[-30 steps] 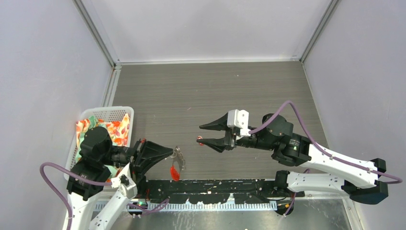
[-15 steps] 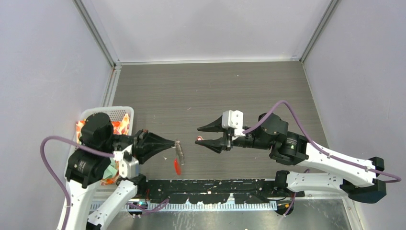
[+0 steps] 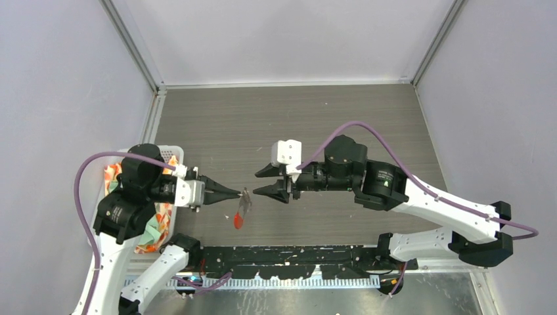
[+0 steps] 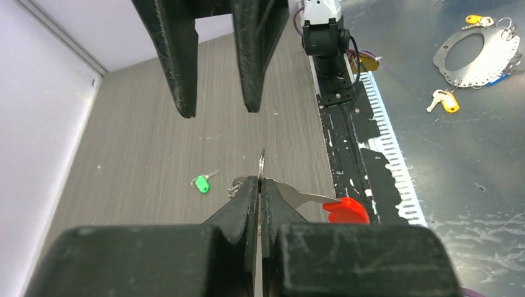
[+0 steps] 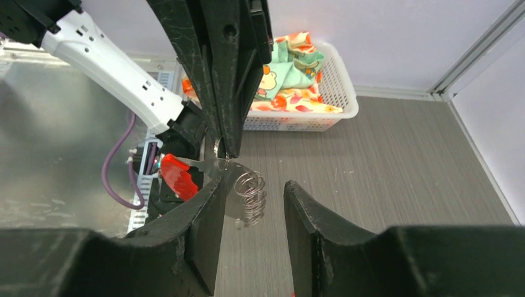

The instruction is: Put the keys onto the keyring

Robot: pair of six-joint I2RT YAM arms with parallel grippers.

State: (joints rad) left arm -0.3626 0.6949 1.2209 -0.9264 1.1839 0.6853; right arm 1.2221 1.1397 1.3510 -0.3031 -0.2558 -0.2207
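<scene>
My left gripper (image 3: 233, 194) is shut on the keyring (image 3: 245, 199) and holds it above the table. The red strip (image 3: 238, 221) hangs below it. In the left wrist view the shut fingers (image 4: 247, 192) pinch the thin metal loop (image 4: 262, 162) edge-on, with the red strip (image 4: 345, 210) to the right. The green-headed key (image 4: 202, 183) lies on the table beyond. My right gripper (image 3: 255, 184) is open, facing the ring. In the right wrist view its fingers (image 5: 210, 204) flank the dangling wire coil of the keyring (image 5: 251, 197). The red-and-white tagged key is hidden.
A white basket (image 3: 141, 157) of coloured cloth stands at the left, also in the right wrist view (image 5: 334, 105). A round metal plate (image 4: 477, 52) and a yellow-tagged key (image 4: 444, 101) lie on the steel surface beyond the black rail (image 3: 295, 256).
The right gripper has moved left until its open jaws reach the keyring. The left gripper has turned, still holding the ring. The small red tag at the right fingertip no longer shows.
</scene>
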